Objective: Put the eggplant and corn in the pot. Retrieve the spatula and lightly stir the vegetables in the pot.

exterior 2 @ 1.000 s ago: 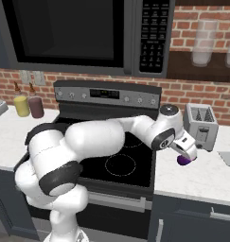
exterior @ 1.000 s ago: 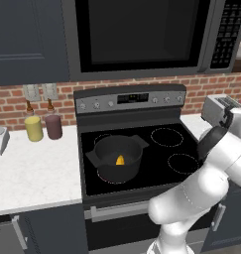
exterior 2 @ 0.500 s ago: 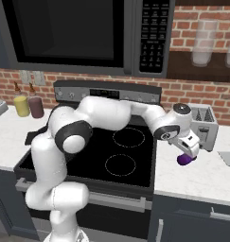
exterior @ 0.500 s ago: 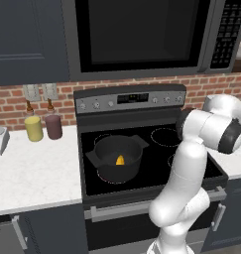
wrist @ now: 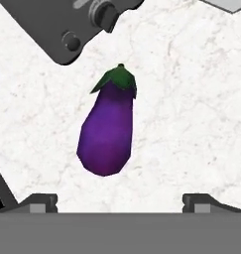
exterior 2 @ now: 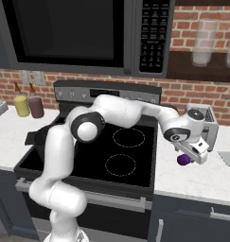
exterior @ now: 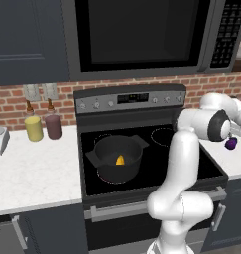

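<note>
The eggplant [wrist: 107, 131], glossy dark purple with a green cap, lies on the white counter right of the stove [exterior 2: 184, 160] [exterior: 231, 144]. My gripper [wrist: 121, 202] hangs just above it, open, with one dark fingertip on either side of the eggplant's blunt end and nothing touching it. In the right base view the gripper [exterior 2: 188, 153] sits right over the eggplant, next to the toaster. The near-black pot [exterior: 117, 158] stands on the front left burner. The small yellow-orange corn [exterior: 120, 159] lies inside it.
A silver toaster [exterior 2: 201, 124] stands close behind the hand; its dark base [wrist: 67, 30] shows in the hand view. A yellow jar [exterior: 33, 128] and a maroon jar [exterior: 53, 126] stand on the left counter. The microwave [exterior: 142, 34] hangs over the stove.
The arm has stretched farther right and the hand has turned down over the eggplant. The eggplant and the corn in the pot have not moved.
</note>
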Available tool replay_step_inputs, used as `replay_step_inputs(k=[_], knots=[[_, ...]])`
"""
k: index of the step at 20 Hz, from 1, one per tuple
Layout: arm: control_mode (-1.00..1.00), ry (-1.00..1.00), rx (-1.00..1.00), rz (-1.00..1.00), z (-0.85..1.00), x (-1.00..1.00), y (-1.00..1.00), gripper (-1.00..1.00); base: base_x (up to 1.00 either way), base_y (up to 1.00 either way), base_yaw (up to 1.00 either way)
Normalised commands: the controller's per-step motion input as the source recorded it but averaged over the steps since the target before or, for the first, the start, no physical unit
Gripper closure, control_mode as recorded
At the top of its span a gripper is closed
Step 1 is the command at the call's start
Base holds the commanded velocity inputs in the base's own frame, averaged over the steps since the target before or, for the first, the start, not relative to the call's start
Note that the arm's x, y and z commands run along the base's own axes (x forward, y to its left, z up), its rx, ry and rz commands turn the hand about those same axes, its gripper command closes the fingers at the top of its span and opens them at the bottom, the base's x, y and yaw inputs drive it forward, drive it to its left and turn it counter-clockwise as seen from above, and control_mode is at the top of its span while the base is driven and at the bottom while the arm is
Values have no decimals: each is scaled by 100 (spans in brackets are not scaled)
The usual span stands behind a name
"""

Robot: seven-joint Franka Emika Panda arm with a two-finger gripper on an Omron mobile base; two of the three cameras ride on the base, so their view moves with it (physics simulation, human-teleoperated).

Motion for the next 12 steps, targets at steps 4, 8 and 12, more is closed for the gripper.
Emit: replay_step_inputs(k=[4, 8, 12], knots=[[-100, 5, 0, 0, -32, 11, -2, -100, 0, 0, 0], [-100, 0, 2, 4, -18, 31, 0, -100, 0, 0, 0], [-100, 1, 1, 4, -17, 41, 0, -100, 0, 0, 0]])
